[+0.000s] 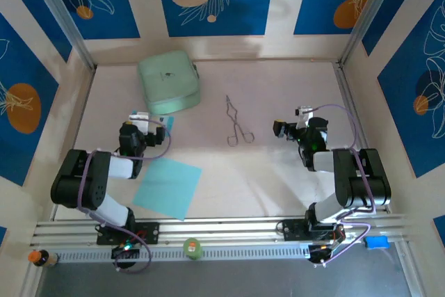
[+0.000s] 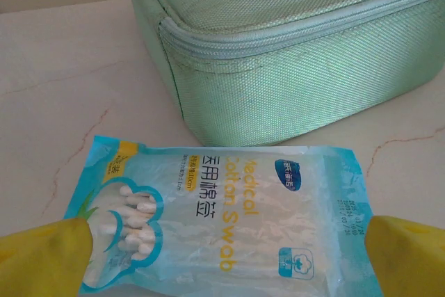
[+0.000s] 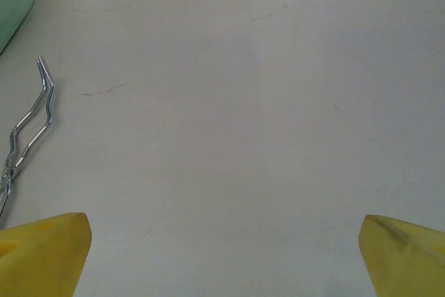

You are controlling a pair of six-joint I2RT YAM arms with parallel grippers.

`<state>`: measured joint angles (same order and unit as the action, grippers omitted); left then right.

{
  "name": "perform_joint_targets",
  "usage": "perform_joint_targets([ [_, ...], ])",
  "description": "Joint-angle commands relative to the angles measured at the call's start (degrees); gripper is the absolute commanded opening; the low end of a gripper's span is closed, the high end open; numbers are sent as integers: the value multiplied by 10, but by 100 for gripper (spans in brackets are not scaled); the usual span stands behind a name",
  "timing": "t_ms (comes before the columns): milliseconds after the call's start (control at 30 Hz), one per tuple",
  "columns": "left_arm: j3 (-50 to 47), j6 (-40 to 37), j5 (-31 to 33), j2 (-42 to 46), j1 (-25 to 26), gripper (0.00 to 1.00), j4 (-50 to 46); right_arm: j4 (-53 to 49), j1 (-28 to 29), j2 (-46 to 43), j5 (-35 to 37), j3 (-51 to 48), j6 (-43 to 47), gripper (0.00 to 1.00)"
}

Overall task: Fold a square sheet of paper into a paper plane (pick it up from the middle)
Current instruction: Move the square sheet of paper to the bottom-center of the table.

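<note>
Pickup not begun. The square sheet of paper lies flat, well on the near side of the mint-green case. The left gripper is spread wide over a swab packet just before the case. The right gripper, wide and empty, sits right of the case, beyond the metal tongs. Judged next: the left gripper must go to the sheet's middle.

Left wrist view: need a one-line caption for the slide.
Open left pincer framing a cotton swab packet lying on the table in front of the mint-green case.
</note>
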<state>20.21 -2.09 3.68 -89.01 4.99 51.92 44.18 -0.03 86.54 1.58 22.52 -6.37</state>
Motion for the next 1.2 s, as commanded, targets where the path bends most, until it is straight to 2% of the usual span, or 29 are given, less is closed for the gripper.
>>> perform_joint_targets([
  [0, 12, -13, -7, -6, -7, 100, 19, 16, -2, 7, 11, 16, 11, 99],
  [500, 16, -9, -16, -7, -11, 100, 12, 14, -17, 9, -15, 19, 2, 99],
  [933, 2, -10, -19, -3, -12, 100, 35, 18, 0, 6, 13, 15, 13, 99],
  [1067, -23, -4, -1, 29, -10, 96, 57, 17, 11, -3, 23, 12, 25, 99],
  [1133, -23, -1, 7, 69, -10, 97, 20, 31, 14, -7, 23, 2, 29, 100],
  [1167, -15, 4, 8, 99, -10, 100, -30, 34, 17, -14, 22, -2, 33, 99],
])
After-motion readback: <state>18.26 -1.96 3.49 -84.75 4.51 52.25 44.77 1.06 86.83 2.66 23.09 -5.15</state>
